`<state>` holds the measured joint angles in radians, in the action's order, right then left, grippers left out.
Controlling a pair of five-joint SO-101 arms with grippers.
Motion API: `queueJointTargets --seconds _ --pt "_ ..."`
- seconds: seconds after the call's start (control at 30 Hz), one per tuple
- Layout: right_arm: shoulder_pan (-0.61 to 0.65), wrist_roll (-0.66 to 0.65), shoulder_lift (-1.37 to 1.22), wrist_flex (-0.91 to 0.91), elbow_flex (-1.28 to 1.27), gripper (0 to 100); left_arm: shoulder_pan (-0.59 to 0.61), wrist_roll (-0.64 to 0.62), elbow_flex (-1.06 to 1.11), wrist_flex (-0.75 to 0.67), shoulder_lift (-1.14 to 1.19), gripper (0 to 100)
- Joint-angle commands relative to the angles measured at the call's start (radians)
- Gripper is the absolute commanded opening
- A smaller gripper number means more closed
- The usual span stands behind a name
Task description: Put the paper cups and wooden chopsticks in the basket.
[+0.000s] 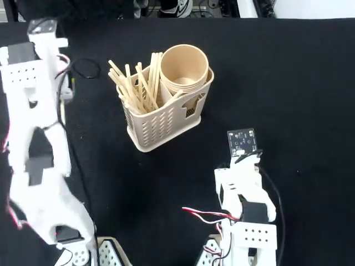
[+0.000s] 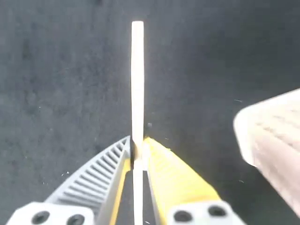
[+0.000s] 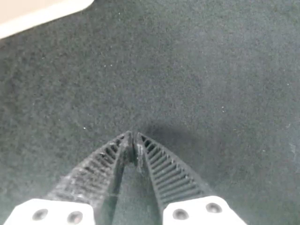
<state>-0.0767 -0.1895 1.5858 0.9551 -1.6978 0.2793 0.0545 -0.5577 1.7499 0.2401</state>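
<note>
Could go wrong in a few ways from here. Holds just one wooden chopstick (image 2: 137, 84) in the left hand (image 2: 137, 149), pinched thin between the two tips, so might let it twist or slip out on the way. Might also bump the long end into the wall of the basket (image 1: 166, 119) and miss the rim. Looks very full in there: a bunch of chopsticks (image 1: 136, 86) leaning out of one side, stacked paper cups (image 1: 184, 66) in the other. Could knock into those sticks and flick one out onto the counter (image 1: 299, 83). Could even tip the basket with a hard push, since it looks light.

Grips the chopstick around the middle, squeezed tight, with a long part of the stick poking straight out past the tips over the dark counter. Cannot tell if the far end touches down. Shows a pale blurry shape, likely the basket, off to one side of the stick in the left wrist view, near but apart. Stands along the left edge of the counter in the high view, with the basket in the middle.

Clenches the right hand (image 3: 133, 140) on nothing, tips pressed together, low over bare counter near the front, apart from the basket.
</note>
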Motion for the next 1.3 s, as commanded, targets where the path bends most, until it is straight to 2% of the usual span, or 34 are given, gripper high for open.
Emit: queueJointTargets --seconds 0.0,0.17,0.33,0.47,0.57,0.63,0.83,1.13,1.2,1.27 --pt "0.009 -0.005 0.010 0.003 0.002 1.2 -0.127 -0.012 0.196 -0.080 -0.494 3" --pt "0.009 -0.005 0.010 0.003 0.002 1.2 -0.248 -0.018 0.515 -0.381 -0.948 3" --pt "0.009 -0.005 0.010 0.003 0.002 1.2 -0.352 -0.020 0.854 -0.819 -1.312 3" --pt "0.009 -0.005 0.010 0.003 0.002 1.2 -0.429 -0.020 1.084 -1.178 -1.507 3" --pt "0.009 -0.005 0.010 0.003 0.002 1.2 -0.533 -0.035 1.208 -1.327 -1.553 3" --pt "0.009 -0.005 0.010 0.003 0.002 1.2 -0.576 -0.068 1.248 -1.359 -1.550 3" --pt "0.009 -0.005 0.010 0.003 0.002 1.2 -0.578 -0.110 1.340 -1.361 -1.510 3" --pt "0.009 -0.005 0.010 0.003 0.002 1.2 -0.584 -0.112 1.518 -1.355 -1.468 3" --pt "0.009 -0.005 0.010 0.003 0.002 1.2 -0.587 -0.114 1.521 -1.332 -1.468 7" --pt "0.009 -0.005 0.010 0.003 0.002 1.2 -0.601 -0.172 1.483 -1.266 -1.459 16"
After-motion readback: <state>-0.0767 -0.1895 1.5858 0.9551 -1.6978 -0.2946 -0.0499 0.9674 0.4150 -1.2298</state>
